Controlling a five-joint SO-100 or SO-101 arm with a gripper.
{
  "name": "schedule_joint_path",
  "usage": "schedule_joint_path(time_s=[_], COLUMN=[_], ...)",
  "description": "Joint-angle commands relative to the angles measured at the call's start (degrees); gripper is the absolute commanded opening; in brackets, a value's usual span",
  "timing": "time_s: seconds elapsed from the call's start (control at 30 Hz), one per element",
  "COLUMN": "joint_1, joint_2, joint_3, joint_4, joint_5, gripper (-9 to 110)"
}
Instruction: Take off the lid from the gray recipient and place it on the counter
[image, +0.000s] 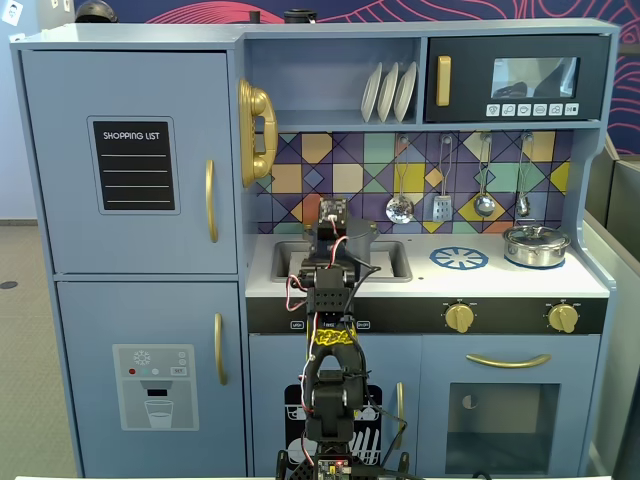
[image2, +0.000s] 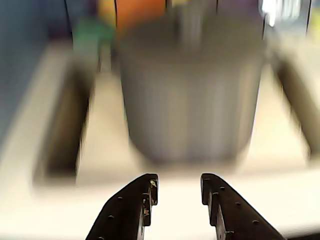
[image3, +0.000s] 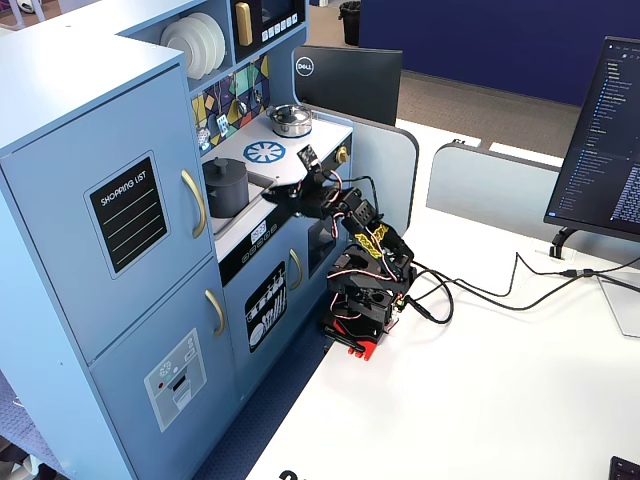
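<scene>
The gray recipient (image3: 225, 190) stands in the sink recess of the white counter (image3: 312, 134), with the lid (image3: 226, 163) sitting on top. In the wrist view the recipient (image2: 190, 95) is a blurred gray cylinder straight ahead, and the lid's knob (image2: 190, 22) is a blur at the top edge. My gripper (image2: 177, 183) is open and empty, over the sink's front rim, short of the recipient and lower than the lid. In a fixed view the gripper (image3: 272, 191) points at the recipient's side. In the front fixed view my arm (image: 333, 250) hides most of the recipient.
A shiny silver pot (image: 535, 243) with its own lid stands at the counter's right, beside the blue burner ring (image: 459, 258). Utensils (image: 442, 205) hang on the tiled back wall. The sink walls (image2: 65, 125) flank the recipient. A monitor (image3: 610, 140) and cables lie on the white table.
</scene>
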Motion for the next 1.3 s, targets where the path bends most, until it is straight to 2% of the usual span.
schedule_joint_path(time_s=[0.0,0.27,0.67,1.27], joint_1=[1.0,2.4,3.4,3.8], joint_2=[-3.7,-11.2,-22.8,-41.2], joint_3=[-4.8,-7.4,-7.6,-17.9], joint_4=[-8.0,-18.9,-31.5,-37.7], joint_5=[-0.4,1.8,-0.1,-1.5], gripper=[0,19,19,18])
